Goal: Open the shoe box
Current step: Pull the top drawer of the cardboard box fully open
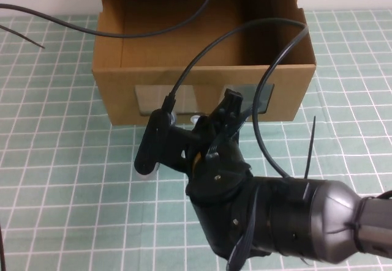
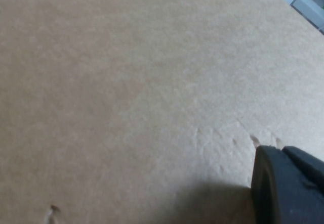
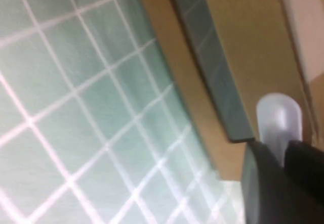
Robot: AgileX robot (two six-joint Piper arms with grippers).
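The box stands open-topped at the back of the green mat. The right gripper hovers just before its front wall. The left gripper sits close against cardboard, perhaps steadying the lid. Neither claw's state can be told.

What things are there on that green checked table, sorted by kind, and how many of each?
Cardboard boxes: 1, the open shoe box
Tape patches on its front wall: 2
Robot claws: 2, the right claw at the box's front wall, the left claw close to plain cardboard
Total: 5
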